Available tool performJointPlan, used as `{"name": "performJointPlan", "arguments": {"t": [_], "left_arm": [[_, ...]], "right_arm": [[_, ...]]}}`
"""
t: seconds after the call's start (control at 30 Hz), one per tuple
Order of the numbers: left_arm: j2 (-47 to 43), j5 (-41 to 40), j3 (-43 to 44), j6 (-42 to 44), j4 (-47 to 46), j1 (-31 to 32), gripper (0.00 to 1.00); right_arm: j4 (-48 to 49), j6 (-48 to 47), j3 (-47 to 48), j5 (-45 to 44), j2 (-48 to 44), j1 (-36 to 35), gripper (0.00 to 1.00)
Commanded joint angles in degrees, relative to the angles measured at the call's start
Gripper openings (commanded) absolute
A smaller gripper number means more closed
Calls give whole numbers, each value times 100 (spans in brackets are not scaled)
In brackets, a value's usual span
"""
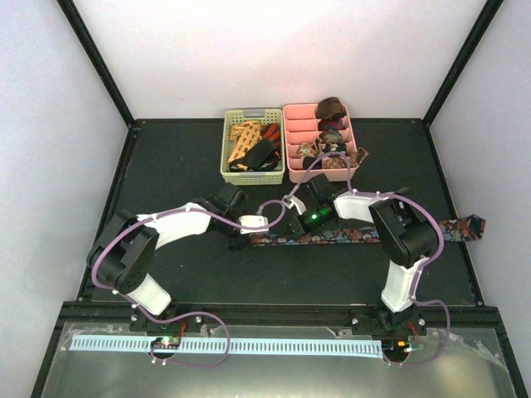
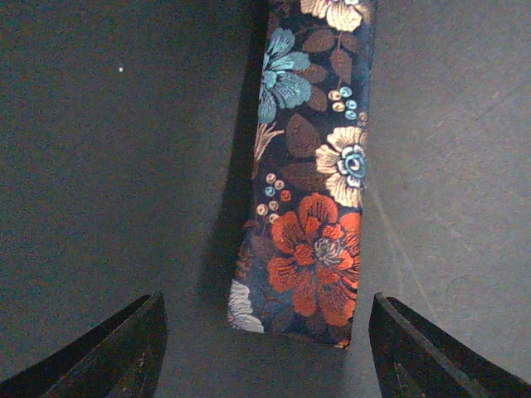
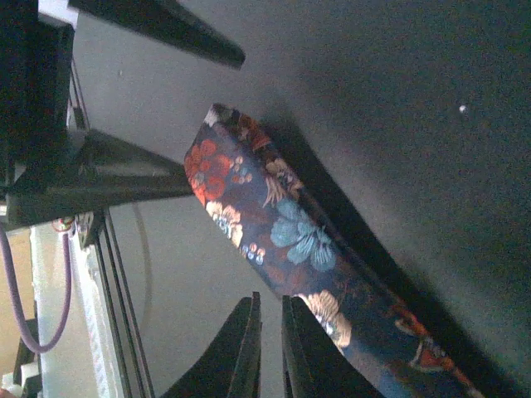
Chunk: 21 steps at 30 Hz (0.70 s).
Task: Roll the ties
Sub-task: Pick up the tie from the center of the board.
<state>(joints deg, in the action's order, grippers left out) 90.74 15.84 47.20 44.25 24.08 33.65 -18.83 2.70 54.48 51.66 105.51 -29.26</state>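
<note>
Top external view first: the dark navy floral tie (image 1: 336,237) lies flat and unrolled across the middle of the desk (image 1: 182,166), running left to right, with its far end near the right edge. Both arms reach in over its left part.

From the left wrist view, the left pincer (image 2: 265,303) stands apart, one finger on either side of the tie's squared-off end. Neither finger touches the fabric. That end lifts a little off the desk and throws a shadow to its left.

The right wrist view shows the right pincer (image 3: 270,298) drawn almost together, with only a thin slit between its fingers. I can see no cloth in the slit. The pincer sits just beside the tie's near edge, a short way along from the free end.

At the back of the desk a pale green basket (image 1: 253,114) holds loose ties: an orange lattice tie (image 1: 245,141), a black tie (image 1: 261,153) and a red tie (image 1: 272,130). Just beside it on the right, a pink tray (image 1: 287,141) has small coils in its compartments, with a brown coil (image 1: 330,108) in the rearmost one.
</note>
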Motion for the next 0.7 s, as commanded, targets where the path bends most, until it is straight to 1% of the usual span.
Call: {"name": "performJointPlan", "arguments": {"t": [0.0,0.17,0.33,0.43,0.67], "left_arm": [[79,356,32,-138,83,-63,69],[153,392,60,-170,124,-136,66],[170,446,32,-118,166,-133,61],[209,442,107,-117,209,-131,55],[200,665,388,-142,513,-124,41]], "right_arm": [[353,310,210,88,228,-99,11],[419,310,330,-82,518,-232,9],[252,176,395,-394,815,-255,8],[123,122,439,-469,979,-254,7],[53,73,414,-532,984,-256,7]]}}
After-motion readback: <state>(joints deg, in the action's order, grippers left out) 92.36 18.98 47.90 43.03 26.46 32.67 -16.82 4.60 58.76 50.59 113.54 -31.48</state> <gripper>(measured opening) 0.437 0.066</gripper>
